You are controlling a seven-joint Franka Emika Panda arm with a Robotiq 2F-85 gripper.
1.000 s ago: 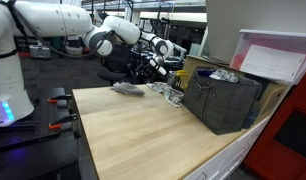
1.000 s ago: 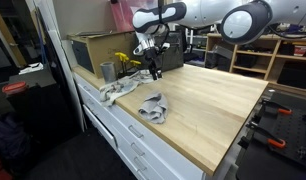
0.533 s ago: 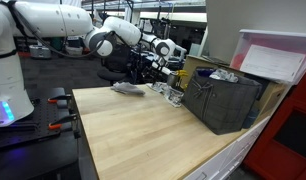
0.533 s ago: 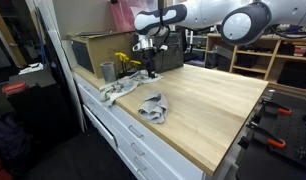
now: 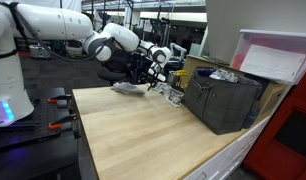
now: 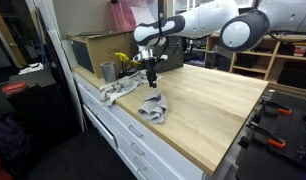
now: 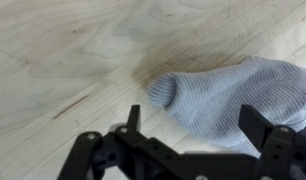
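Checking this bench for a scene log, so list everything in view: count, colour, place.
table: one, light wood, under everything.
sock: one, grey, lying on the table below the gripper.
cloth: one, pale grey, at the table edge beside the sock.
cup: one, metallic, behind the cloth.
crate: one, dark, at the table's end.
drawers: white, under the table top; count unclear.
arm: one, white, reaching over the table.
gripper: one, black, open, above the sock's end.
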